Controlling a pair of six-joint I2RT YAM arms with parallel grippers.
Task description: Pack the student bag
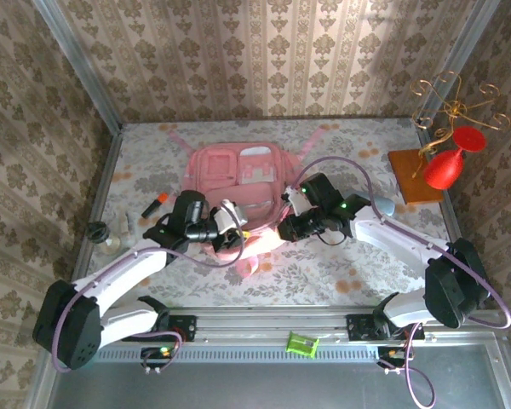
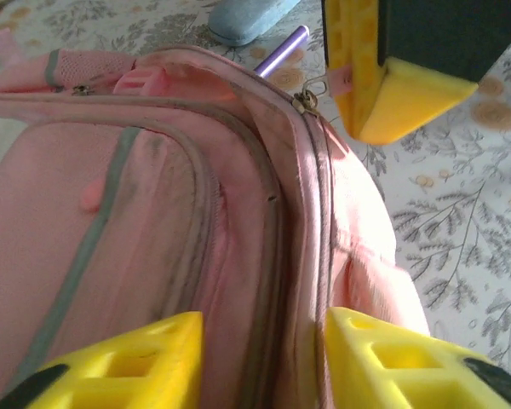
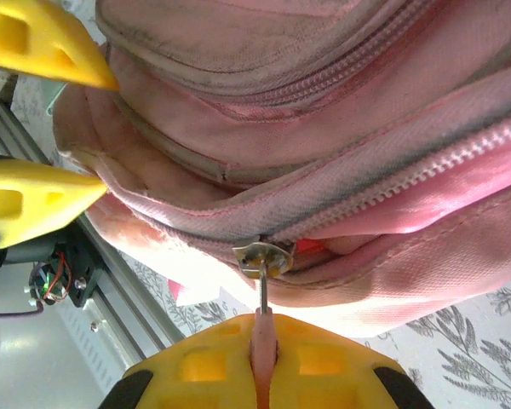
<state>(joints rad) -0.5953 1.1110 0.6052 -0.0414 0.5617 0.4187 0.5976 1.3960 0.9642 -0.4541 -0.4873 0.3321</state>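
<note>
Along the near edge, on the metal rail between the two arm bases, a small green block [image 1: 302,344] lies by itself. Just beyond it, on the flowered table [image 1: 324,273], both arms reach inward to the near end of the student bag [image 1: 238,175], which lies flat in the middle of the table with its pockets facing up. The left gripper [image 2: 264,328] has its yellow fingers spread apart on either side of the bag's zipped edge, with the fabric between them but not pinched, as far as I can see. To its right, the right gripper [image 3: 262,328] is pressed together on the zip pull [image 3: 262,294] of the main compartment. The teeth on one side of the slider look meshed, and a small gap shows beside it. The zip is therefore being worked, though I cannot say in which direction. Loose items sit on the table outside the bag: an orange and black marker [image 1: 153,204] to the left, and a purple pen [image 2: 281,51] and a pale blue object [image 2: 247,17] on the right. Farther right stands a red ornament [image 1: 447,166]. With these things lying out, I judge the packing unfinished, with items to load and the zip to close.
</note>
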